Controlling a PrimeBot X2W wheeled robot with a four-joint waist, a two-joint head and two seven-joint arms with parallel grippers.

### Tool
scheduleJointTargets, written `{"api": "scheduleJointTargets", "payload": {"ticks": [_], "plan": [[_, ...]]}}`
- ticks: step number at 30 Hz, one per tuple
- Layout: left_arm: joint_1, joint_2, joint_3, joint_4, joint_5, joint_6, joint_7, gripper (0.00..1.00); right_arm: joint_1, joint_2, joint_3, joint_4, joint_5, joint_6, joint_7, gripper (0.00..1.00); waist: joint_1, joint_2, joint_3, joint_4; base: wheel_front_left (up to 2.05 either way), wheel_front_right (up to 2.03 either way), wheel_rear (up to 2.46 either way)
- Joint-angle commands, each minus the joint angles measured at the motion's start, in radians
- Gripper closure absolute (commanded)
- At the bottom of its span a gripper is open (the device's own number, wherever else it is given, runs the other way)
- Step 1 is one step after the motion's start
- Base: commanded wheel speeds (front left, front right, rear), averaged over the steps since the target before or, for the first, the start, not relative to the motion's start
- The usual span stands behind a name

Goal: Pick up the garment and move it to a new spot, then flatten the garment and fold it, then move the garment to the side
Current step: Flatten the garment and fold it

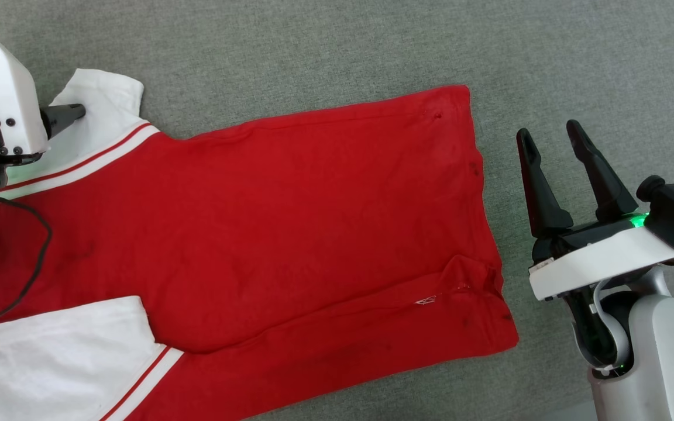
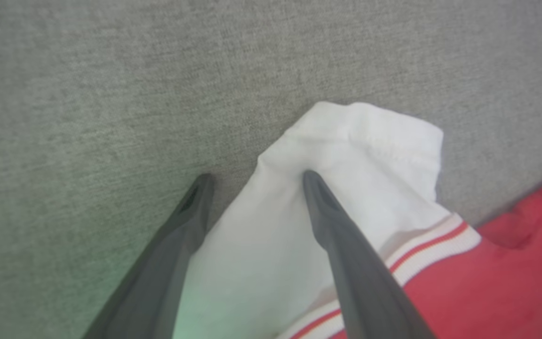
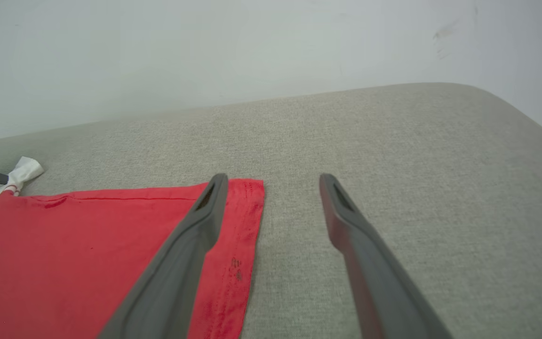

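The garment (image 1: 290,222) lies spread on a grey fabric surface, red body with its hem to the right and white sleeves to the left. A crease runs along its near side by a small white logo (image 1: 425,301). My left gripper (image 1: 71,114) hovers at the far white sleeve (image 2: 346,155), open; one fingertip is over the sleeve, the other over bare surface beside it (image 2: 257,179). My right gripper (image 1: 553,143) stands open just right of the hem. In the right wrist view its left finger overlaps the hem's far corner (image 3: 247,197), with nothing between the fingers (image 3: 273,179).
The grey fabric surface (image 1: 337,47) extends beyond the garment on the far and right sides. Its far edge meets a pale wall (image 3: 252,47) and it rounds off at the right (image 3: 511,108). A black cable (image 1: 38,245) from my left arm hangs over the garment's left part.
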Motion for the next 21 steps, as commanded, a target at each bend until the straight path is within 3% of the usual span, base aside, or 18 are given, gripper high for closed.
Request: {"api": "scheduleJointTargets", "payload": {"ticks": [1, 6, 14, 21], "plan": [[0.110, -0.031, -0.051, 0.063, -0.014, 0.010, 0.052, 1.00, -0.006, 0.005, 0.002, 0.004, 0.011, 0.000, 0.002, 0.00, 0.0000, -0.0001, 0.000, -0.002, 0.00, 0.00, 0.00], [0.128, -0.059, -0.051, 0.071, -0.020, -0.002, 0.018, 1.00, -0.006, -0.003, -0.001, 0.017, 0.031, 0.000, 0.020, 0.00, 0.0000, -0.0001, -0.011, 0.008, 0.00, 0.00, 0.00], [0.052, -0.066, -0.051, 0.054, 0.042, -0.066, -0.112, 1.00, -0.035, -0.059, -0.006, 0.064, 0.099, 0.000, 0.099, 0.00, 0.0000, -0.0001, -0.080, 0.066, 0.00, 0.00, 0.00], [0.012, -0.097, -0.057, 0.010, 0.086, -0.103, -0.224, 1.00, -0.143, -0.159, 0.006, 0.240, 0.224, 0.000, 0.378, 0.00, 0.0000, -0.0001, -0.131, 0.137, 0.00, 0.00, 0.00]]}}
